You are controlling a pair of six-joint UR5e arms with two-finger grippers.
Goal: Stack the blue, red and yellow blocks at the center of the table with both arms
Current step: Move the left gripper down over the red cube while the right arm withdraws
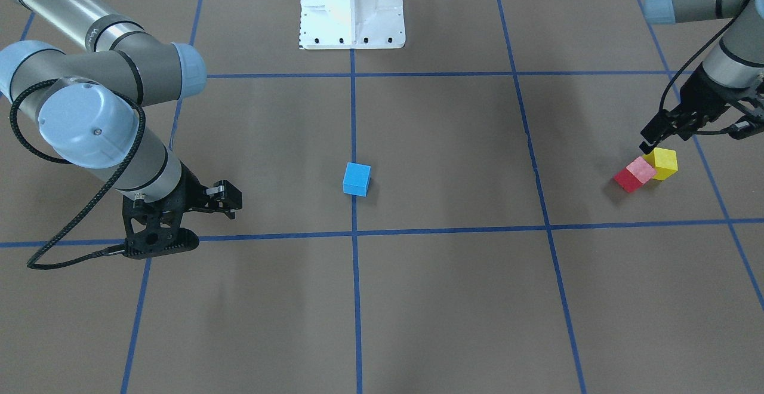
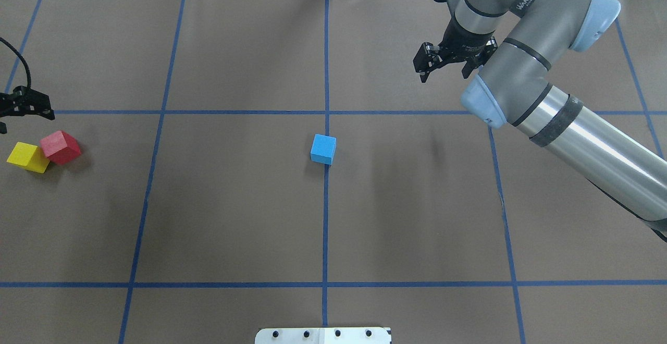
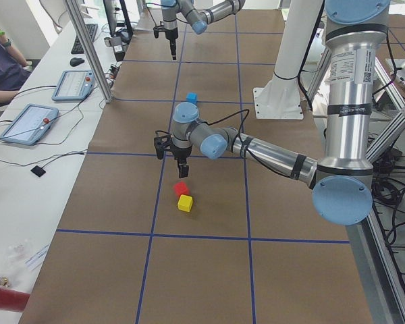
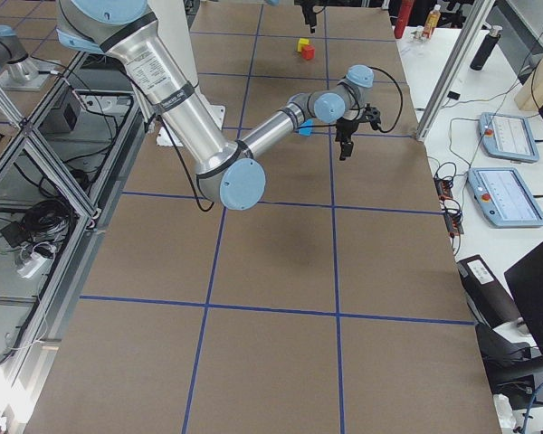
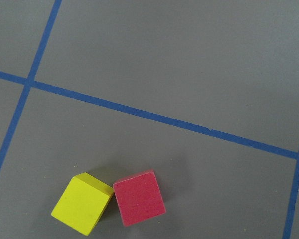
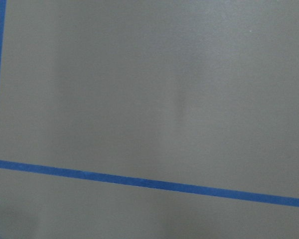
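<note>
On my overhead feed I count three blocks, one of each colour, and none is stacked. The blue block (image 2: 323, 148) sits alone at the centre of the table (image 2: 417, 219), on the middle line of blue tape (image 2: 326, 73). The red block (image 2: 61, 146) and yellow block (image 2: 27, 157) lie far out at its 9 o'clock, near the table's left edge. They touch each other, with the yellow at the red's 8 o'clock. Both are flat on the paper, turned at different angles.

I have two grippers in view. The left gripper (image 2: 25, 117) hangs just off the red block's 10 o'clock with its fingers spread, gripping nothing. The right gripper (image 2: 444, 73) is well away at the blue block's 2 o'clock. Its fingers are also apart and empty.
</note>
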